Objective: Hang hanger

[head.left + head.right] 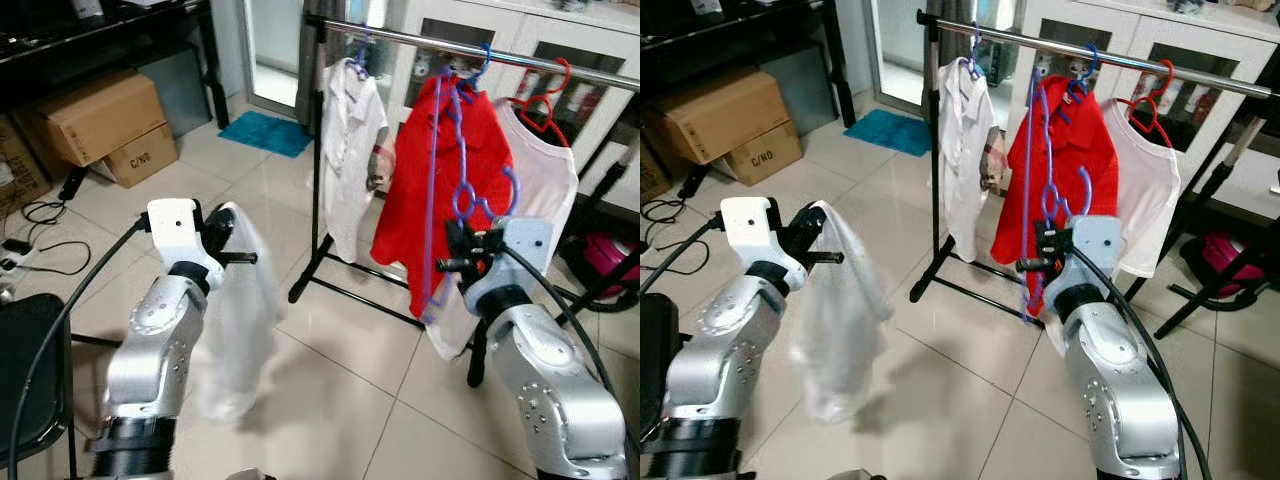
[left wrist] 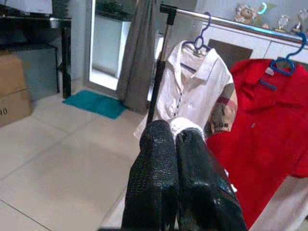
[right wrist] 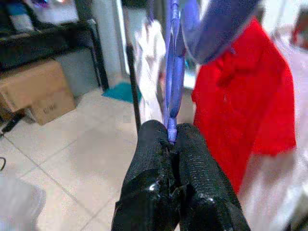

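My right gripper (image 1: 445,265) is shut on the lower part of a purple plastic hanger (image 1: 437,170), which stands upright in front of the red shirt (image 1: 405,210); its hook is just above the gripper, well below the metal rail (image 1: 430,42). The right wrist view has the black fingers (image 3: 154,144) pinching the purple hanger (image 3: 173,72). My left gripper (image 1: 245,258) is shut on a white garment (image 1: 240,330) that hangs limp toward the floor, left of the rack. The left wrist view has a fold of white cloth (image 2: 185,124) at the fingertips.
On the rail hang a white shirt (image 1: 350,150), the red shirt and a white T-shirt (image 1: 545,180) on a red hanger. The rack's black foot (image 1: 320,265) lies on the tiles. Cardboard boxes (image 1: 100,115), cables (image 1: 40,215) and a black chair (image 1: 30,370) are at left.
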You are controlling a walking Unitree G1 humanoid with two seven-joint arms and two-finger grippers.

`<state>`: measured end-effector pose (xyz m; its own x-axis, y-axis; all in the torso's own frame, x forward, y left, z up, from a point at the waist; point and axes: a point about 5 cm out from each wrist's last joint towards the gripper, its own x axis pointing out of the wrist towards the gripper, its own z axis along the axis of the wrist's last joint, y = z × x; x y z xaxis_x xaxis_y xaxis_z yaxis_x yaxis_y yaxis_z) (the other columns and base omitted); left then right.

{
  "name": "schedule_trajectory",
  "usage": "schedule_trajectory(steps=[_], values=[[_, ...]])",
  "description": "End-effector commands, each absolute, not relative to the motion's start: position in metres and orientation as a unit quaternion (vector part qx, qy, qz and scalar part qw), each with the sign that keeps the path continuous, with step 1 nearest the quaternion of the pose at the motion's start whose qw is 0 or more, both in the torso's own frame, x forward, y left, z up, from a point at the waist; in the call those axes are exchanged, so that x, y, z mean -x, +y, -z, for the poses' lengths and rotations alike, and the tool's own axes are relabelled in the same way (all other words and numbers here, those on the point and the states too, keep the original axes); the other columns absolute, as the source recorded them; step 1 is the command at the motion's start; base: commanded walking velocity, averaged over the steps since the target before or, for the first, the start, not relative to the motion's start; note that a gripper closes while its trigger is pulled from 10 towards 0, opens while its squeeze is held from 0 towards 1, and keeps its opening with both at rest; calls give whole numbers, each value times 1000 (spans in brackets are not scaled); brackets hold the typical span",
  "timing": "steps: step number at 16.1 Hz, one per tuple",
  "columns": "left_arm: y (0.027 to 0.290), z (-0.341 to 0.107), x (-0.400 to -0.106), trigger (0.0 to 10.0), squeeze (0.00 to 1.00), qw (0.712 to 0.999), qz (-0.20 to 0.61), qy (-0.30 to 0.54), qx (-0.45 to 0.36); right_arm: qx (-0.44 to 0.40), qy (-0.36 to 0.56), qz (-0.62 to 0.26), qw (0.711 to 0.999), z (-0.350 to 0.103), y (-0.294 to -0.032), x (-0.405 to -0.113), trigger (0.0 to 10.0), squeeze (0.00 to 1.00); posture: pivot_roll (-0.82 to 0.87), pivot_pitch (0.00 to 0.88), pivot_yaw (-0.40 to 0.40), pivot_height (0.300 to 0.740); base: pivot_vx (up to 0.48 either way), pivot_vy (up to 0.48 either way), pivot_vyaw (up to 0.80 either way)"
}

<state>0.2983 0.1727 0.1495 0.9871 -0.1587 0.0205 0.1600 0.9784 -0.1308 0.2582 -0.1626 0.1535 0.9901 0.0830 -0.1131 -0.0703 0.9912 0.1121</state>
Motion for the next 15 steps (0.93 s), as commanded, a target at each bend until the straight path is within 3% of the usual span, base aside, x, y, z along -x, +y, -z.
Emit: schedule_trajectory(steps=[1, 3, 6, 8, 13, 15], values=[[167, -152, -294, 10000, 0, 993, 103, -9, 56, -93, 70, -12, 993, -154, -167, -253, 10000, 0, -102, 0, 16, 740, 0, 0, 0], [161, -148, -288, 10000, 0, 992, 114, 4, 62, -118, 60, -21, 991, -157, -166, -249, 10000, 0, -105, 0, 11, 740, 0, 0, 0], [163, -142, -287, 10000, 0, 993, 92, 48, 52, -74, 34, -34, 996, -163, -164, -252, 10000, 0, -102, 0, 6, 740, 0, 0, 0], [159, -144, -284, 10000, 0, 991, 120, 44, 38, -65, 33, -51, 996, -165, -158, -252, 10000, 0, -97, 0, 0, 740, 0, 0, 0], [161, -161, -290, 10000, 0, 997, 71, -40, 16, -54, 10, -32, 998, -169, -161, -254, 10000, 0, -94, 0, -1, 740, 0, 0, -599], [145, -161, -284, 10000, 0, 981, 188, -10, 52, -64, 13, -30, 997, -167, -160, -254, 10000, 0, -95, 0, 5, 740, 0, 0, -800]])
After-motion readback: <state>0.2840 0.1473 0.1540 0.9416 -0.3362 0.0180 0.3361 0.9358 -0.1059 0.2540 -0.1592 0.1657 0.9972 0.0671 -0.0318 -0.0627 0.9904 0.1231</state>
